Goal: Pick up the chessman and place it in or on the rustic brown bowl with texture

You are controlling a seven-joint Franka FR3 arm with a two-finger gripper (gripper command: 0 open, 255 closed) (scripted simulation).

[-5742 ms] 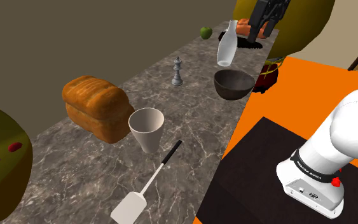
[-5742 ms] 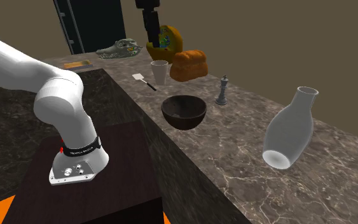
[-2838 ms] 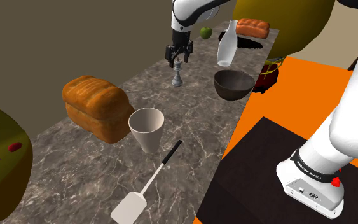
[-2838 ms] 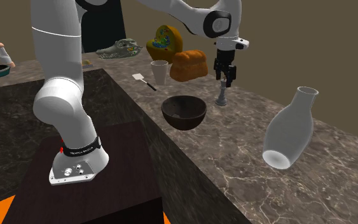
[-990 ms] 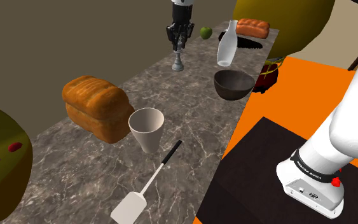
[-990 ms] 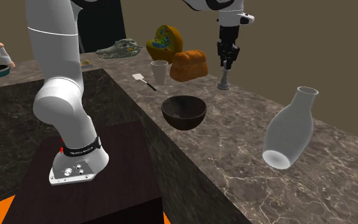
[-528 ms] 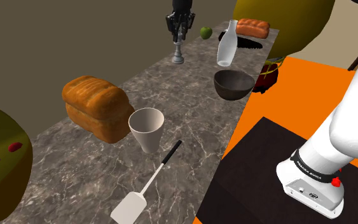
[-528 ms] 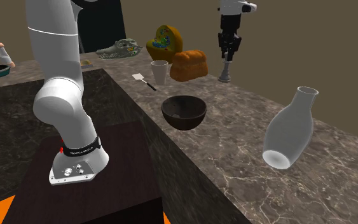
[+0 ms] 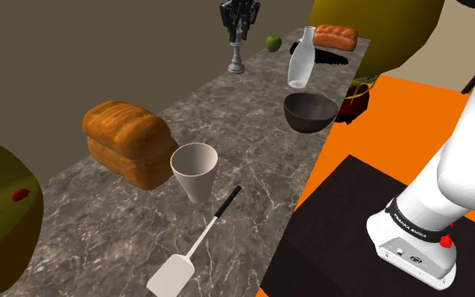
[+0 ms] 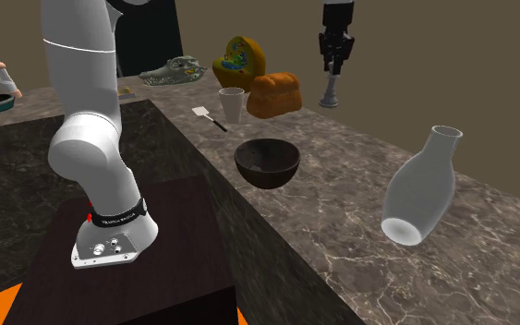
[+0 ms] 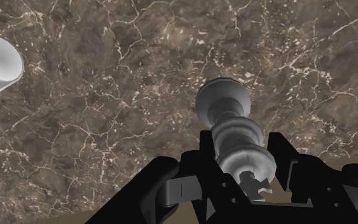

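Observation:
The grey chessman hangs upright in the air above the marble counter, and my gripper is shut on its top. In the second exterior view the chessman hangs under the gripper, well above and behind the dark brown bowl. In the shoulder view the bowl stands near the counter's front edge, to the right of the piece and lower in the picture. The wrist view looks down the chessman, which the black fingers clasp at its head, with the marble far below.
A pale vase stands behind the bowl, well clear of the held piece. A bread loaf, a white cup and a spatula lie along the counter. A green apple sits at the far end. The stand is at lower right.
My gripper has risen steadily with the chessman in it, so the piece now hangs higher above the counter. Everything else has stayed put.

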